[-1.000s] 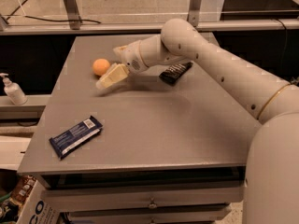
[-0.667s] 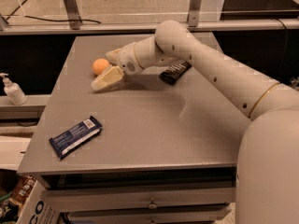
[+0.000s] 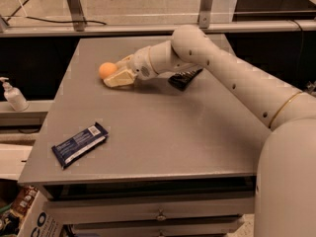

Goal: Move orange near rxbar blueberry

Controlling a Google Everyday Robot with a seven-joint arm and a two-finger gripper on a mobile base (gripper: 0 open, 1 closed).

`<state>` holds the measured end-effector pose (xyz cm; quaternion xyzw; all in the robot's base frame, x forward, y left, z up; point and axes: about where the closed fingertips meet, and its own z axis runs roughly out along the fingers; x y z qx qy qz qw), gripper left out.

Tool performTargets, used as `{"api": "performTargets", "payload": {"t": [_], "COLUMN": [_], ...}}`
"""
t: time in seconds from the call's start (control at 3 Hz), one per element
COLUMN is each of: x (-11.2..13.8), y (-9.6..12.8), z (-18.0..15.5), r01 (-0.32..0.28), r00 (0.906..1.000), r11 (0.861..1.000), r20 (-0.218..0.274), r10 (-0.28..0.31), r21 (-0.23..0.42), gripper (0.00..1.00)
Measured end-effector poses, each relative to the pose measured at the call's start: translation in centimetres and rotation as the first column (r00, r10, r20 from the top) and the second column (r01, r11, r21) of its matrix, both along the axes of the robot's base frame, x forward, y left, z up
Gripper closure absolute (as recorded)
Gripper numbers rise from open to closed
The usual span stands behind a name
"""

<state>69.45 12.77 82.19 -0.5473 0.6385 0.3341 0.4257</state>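
Gripper (image 3: 114, 74) is low over the table (image 3: 163, 132) in the upper left of the frame. The arm (image 3: 232, 78) reaches in from the right edge & points left. The jaws look parted, 1 cream finger above & 1 below in the frame, w/ the mouth facing left. They hold nothing firmly that I can see.

Orange (image 3: 106, 70) sits right at that mouth, just left of the tips, partly between them. It's on the table surface, not lifted. Can't tell if either finger is touching it yet.

Key relation: the orange is straight ahead of the jaws along the approach line, so closing should need little or no sideways fix, maybe a bit more reach to the left so the ball sits deeper before the squeeze. It's round, so no long axis to match. Main risk, in my view, is that it rolls off to the left if nudged by 1 finger first.

Rxbar blueberry (image 3: 79, 144) lies flat in the lower left of the frame, near the table's front left corner & well apart from the orange. Its long axis runs lower left to upper right. So the carry goes down the frame & slightly left from the orange.

The black bar (image 3: 184, 78) lies under or behind the arm, right of the gripper, & isn't the goal. A pump bottle (image 3: 14, 97) stands off the table at the left edge. Only 1 arm here, so no choice of arm.

Task stage: grasp not yet made, move not begun.
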Motion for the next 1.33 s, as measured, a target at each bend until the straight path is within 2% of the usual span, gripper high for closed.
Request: {"api": "performTargets", "payload": {"t": [0.33,0.67,1.0,1.33], "x": [0.4,0.1,-2.1,-5.2], "y": [-0.7,-1.7,-3.6,-5.9], "z": [2.0,4.2,5.5,5.7], "r01": [0.011,0.008,-0.017,-0.058], "r00": [0.9999,0.9996,0.9995,0.9983], "r11": [0.999,0.999,0.999,0.998], "r20": [0.01,0.025,0.028,0.002], "r10": [-0.011,-0.01,0.016,0.058], "r21": [0.03,0.044,0.036,0.03], "gripper": [0.85,1.0,1.0,1.0]}}
